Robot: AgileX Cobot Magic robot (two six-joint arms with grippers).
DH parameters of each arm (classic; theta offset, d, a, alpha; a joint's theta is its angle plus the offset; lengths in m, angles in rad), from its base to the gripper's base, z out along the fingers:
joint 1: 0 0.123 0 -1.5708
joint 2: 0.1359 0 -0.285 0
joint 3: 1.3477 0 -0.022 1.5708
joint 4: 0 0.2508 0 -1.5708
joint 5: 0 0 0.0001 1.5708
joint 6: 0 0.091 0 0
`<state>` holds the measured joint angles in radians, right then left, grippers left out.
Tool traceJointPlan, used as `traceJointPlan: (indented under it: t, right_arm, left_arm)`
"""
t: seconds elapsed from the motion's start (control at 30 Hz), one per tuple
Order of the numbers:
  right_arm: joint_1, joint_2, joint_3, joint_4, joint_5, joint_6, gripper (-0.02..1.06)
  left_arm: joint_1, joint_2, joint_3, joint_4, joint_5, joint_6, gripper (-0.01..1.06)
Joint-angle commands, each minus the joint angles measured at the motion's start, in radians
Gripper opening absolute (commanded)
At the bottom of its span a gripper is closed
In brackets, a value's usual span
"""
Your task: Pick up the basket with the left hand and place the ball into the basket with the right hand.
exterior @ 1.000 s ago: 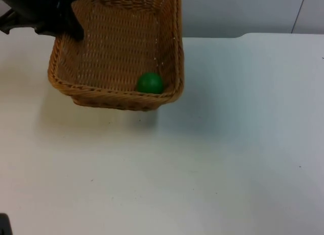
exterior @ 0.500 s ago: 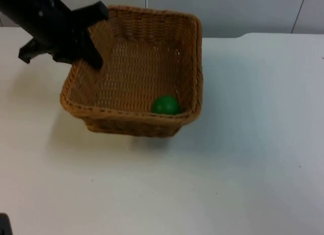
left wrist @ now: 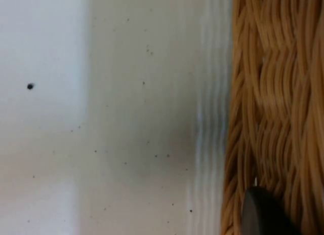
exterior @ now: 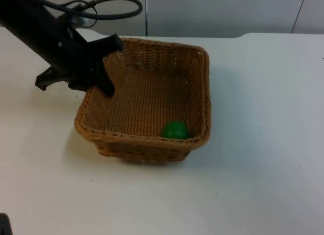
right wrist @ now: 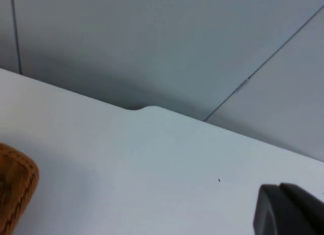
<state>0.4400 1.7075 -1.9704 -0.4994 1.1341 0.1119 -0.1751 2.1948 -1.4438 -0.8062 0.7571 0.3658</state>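
Observation:
A woven wicker basket [exterior: 200,88] is at the table's middle, low over the white top; whether it touches the table I cannot tell. A green ball [exterior: 175,129] lies inside it, in the near right corner. My left gripper [exterior: 103,79] is shut on the basket's left rim, its arm coming in from the upper left. The left wrist view shows that rim [left wrist: 276,93] close up beside bare table. My right gripper [right wrist: 289,210] waits off to the side, facing the partition wall, with a corner of the basket [right wrist: 14,194] at the view's edge.
White table top [exterior: 253,184] stretches around the basket on the front and right sides. The grey partition wall [exterior: 228,12] closes off the back edge. A small dark object [exterior: 4,225] sits at the front left corner.
The left arm has carried the basket forward and to the right, away from the wall. The ball has stayed in its near right corner.

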Motion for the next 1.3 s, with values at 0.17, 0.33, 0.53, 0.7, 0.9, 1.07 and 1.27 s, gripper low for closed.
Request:
traceJointPlan:
  t: [0.17, 0.33, 0.53, 0.7, 0.9, 1.07, 1.27]
  right_arm:
    - [-0.003, -0.012, 0.002, 0.003, -0.040, 0.003, 0.00]
    - [-0.003, -0.010, 0.002, 0.003, -0.059, 0.003, 0.00]
    - [-0.003, -0.010, 0.002, 0.003, -0.071, 0.003, 0.00]
    - [-0.003, -0.010, 0.002, 0.003, -0.071, -0.007, 0.00]
    - [-0.003, -0.010, 0.002, 0.003, -0.071, -0.007, 0.00]
    - [-0.003, -0.010, 0.002, 0.003, -0.077, -0.006, 0.00]
    - [-0.003, -0.010, 0.002, 0.003, -0.081, -0.006, 0.00]
  left_arm:
    - [-0.008, 0.002, -0.008, -0.024, 0.016, 0.015, 0.24]
    - [-0.008, 0.002, -0.008, -0.029, 0.016, 0.016, 0.62]
    - [-0.006, 0.002, -0.008, -0.032, 0.007, 0.020, 0.69]
    - [-0.002, -0.002, -0.010, -0.020, -0.024, 0.045, 0.69]
    - [0.022, -0.008, -0.083, 0.062, 0.034, 0.043, 0.69]
    - [0.046, -0.010, -0.178, 0.101, 0.119, 0.013, 0.69]
    - [0.065, -0.056, -0.290, 0.275, 0.210, -0.074, 0.64]
